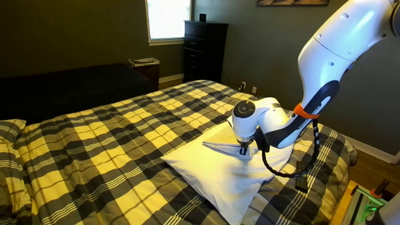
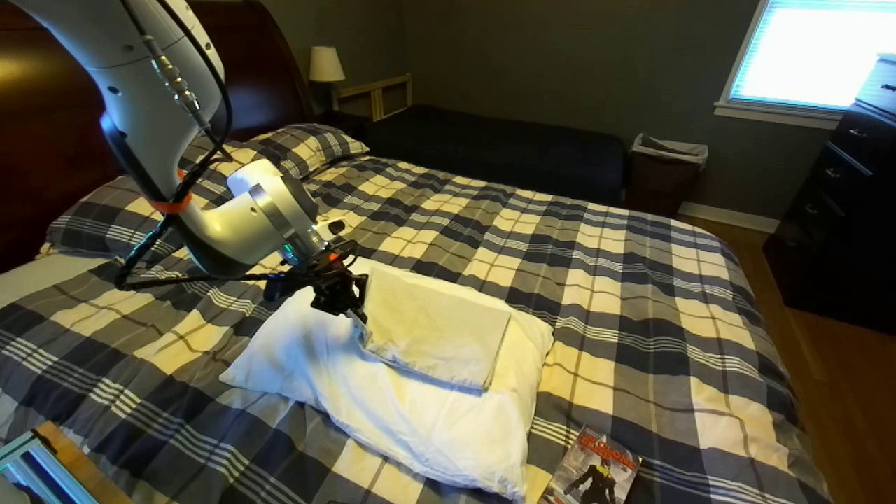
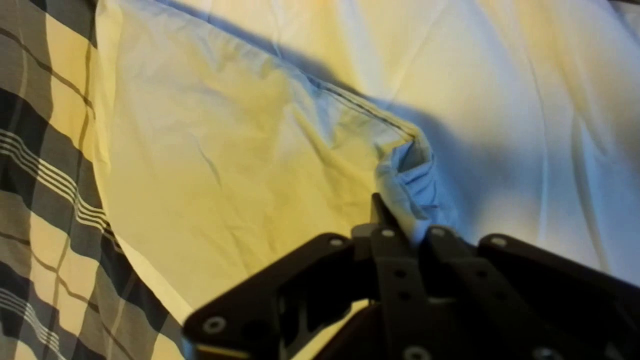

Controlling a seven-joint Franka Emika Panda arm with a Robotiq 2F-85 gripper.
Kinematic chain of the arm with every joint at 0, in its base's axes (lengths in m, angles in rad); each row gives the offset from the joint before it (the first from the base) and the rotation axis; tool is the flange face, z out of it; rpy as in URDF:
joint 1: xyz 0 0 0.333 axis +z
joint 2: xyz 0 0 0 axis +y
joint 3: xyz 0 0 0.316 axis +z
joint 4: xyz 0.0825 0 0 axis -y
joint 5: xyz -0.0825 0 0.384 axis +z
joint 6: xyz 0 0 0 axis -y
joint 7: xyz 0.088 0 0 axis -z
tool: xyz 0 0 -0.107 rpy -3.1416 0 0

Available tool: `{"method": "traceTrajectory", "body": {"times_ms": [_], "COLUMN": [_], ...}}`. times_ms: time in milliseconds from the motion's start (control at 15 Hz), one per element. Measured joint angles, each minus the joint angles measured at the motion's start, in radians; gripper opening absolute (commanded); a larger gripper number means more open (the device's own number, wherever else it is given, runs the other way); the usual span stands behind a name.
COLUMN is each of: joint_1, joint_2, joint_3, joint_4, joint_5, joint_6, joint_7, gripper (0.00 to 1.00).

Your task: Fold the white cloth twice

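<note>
The white cloth (image 2: 437, 329) lies as a flat, layered rectangle on top of the big white pillow (image 2: 434, 427). In an exterior view, part of the cloth (image 1: 218, 148) shows as a layered edge beside the gripper. My gripper (image 1: 243, 151) points down at that edge, low over the pillow. In the wrist view, the gripper (image 3: 406, 217) is closed on a bunched corner of the cloth (image 3: 200, 175). The pinched corner stands up in a small curled fold and casts a shadow on the pillow. The rest of the cloth lies spread to the left. The arm hides part of it.
The plaid bedspread (image 1: 125, 150) surrounds the pillow. A black remote (image 1: 301, 179) lies near the arm's cable (image 1: 281, 173). A magazine or case (image 2: 595, 469) lies beside the pillow. Plaid pillows (image 2: 308, 148) rest by the headboard (image 2: 259, 63).
</note>
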Motion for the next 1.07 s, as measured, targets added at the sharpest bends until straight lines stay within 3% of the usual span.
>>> {"method": "traceTrajectory", "body": {"times_ms": [667,1067], "joint_1": [-0.068,-0.072], "joint_2": [0.011,0.013], "joint_3": [-0.075,-0.07], "joint_4": [0.138,0.147], "joint_5": [-0.002,-0.002], "joint_6": [-0.032,-0.032], "joint_7": [-0.078,-0.083], "gripper": [0.04,0.01]}}
